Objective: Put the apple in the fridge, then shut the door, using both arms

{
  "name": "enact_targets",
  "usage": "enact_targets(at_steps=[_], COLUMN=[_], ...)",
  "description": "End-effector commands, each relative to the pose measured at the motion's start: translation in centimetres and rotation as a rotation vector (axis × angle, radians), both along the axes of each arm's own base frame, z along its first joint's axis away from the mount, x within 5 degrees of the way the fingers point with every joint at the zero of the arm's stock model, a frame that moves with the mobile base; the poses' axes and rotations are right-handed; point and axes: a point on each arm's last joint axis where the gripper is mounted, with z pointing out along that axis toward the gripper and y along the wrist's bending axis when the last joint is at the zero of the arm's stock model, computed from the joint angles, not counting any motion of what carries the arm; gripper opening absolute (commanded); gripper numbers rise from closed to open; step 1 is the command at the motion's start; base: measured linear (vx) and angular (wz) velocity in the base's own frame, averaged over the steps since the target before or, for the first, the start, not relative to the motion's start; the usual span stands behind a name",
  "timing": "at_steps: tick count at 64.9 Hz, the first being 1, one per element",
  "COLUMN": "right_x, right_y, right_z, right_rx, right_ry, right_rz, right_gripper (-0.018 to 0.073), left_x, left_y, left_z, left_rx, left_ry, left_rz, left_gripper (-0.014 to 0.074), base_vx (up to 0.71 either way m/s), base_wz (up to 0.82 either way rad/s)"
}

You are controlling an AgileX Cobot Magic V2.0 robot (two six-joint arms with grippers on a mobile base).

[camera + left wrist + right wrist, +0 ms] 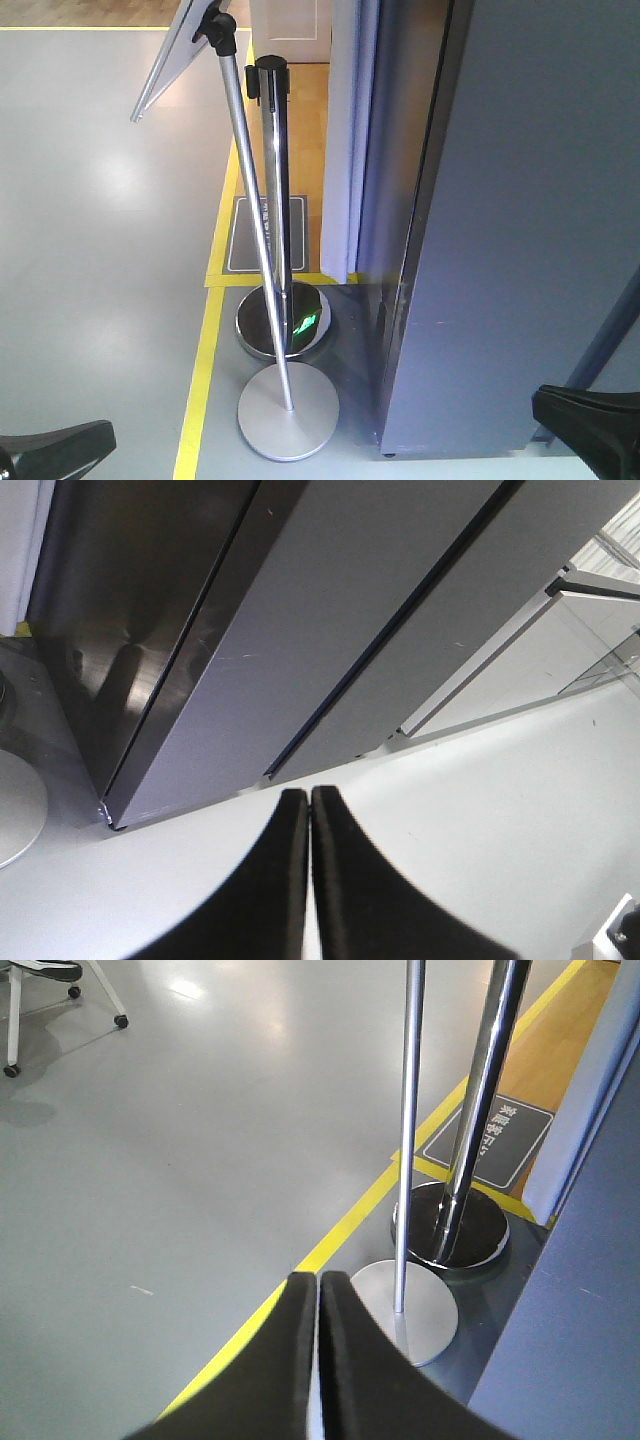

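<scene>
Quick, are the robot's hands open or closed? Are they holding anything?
Left gripper: closed, holding nothing.
Right gripper: closed, holding nothing.

Bright, even overhead light fills all three views. The glossy grey floor [100,250] carries soft white glare patches, and the chrome post [275,200] and its polished base [283,320] throw sharp highlights with a green reflection. The dark panel [130,630] mirrors blurry shapes. The near claw [306,880] and the other claw [318,1360] look black, soft and featureless. Shadows are faint.
</scene>
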Motion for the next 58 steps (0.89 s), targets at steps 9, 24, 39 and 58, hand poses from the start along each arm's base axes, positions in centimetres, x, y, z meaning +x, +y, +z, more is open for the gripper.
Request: enact_targets(at_steps=[9,24,39,58], right_x=[0.27,0.27,0.27,0.27], right_y=[0.03,0.03,0.03,0.03], right_z=[1.17,1.17,1.17,1.17], right_rx=[0.038,0.038,0.038,0.038], right_ry=[-0.048,-0.048,-0.048,-0.048], right_rz=[-0.017,-0.017,-0.017,-0.017], right_gripper=[-0.0005,-0.0005,-0.0005,-0.0005], left_x=[0.27,0.27,0.27,0.34], left_y=[-0.09,-0.09,-0.09,-0.12], left_z=[1.08,1.08,1.08,1.32], left_rx=[-0.057,-0.057,-0.057,-0.095], left_ry=[-0.021,-0.021,-0.021,-0.023], left_rz=[0.012,0.012,0.013,0.023], left_gripper=[-0.0005,-0.0005,-0.0005,-0.0005], base_vx=[0.0,0.0,0.0,0.0], base_wz=[0.0,0.0,0.0,0.0])
